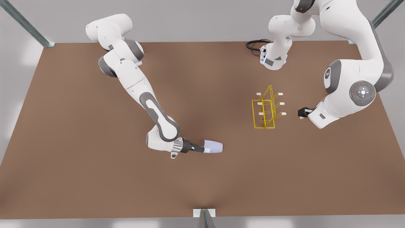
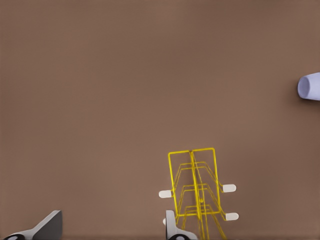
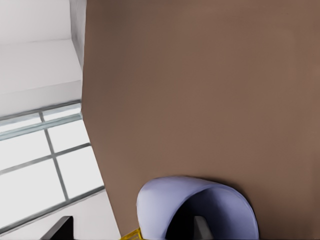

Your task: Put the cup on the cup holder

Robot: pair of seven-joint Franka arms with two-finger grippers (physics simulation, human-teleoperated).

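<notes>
right tool (image 1: 204,148) open at cup (image 1: 213,146); left tool (image 2: 112,227) spread wide beside cup holder (image 2: 196,187)

Two glossy white arms (image 1: 133,79), grey joint bands, black fingers (image 1: 197,148), round grey button disc, looped black cable (image 1: 254,45)

front view: high overhead, whole table (image 1: 95,177).
left wrist: low, faces holder (image 2: 195,185).
right wrist: close on cup (image 3: 165,210).
shared: cup, holder.
</notes>
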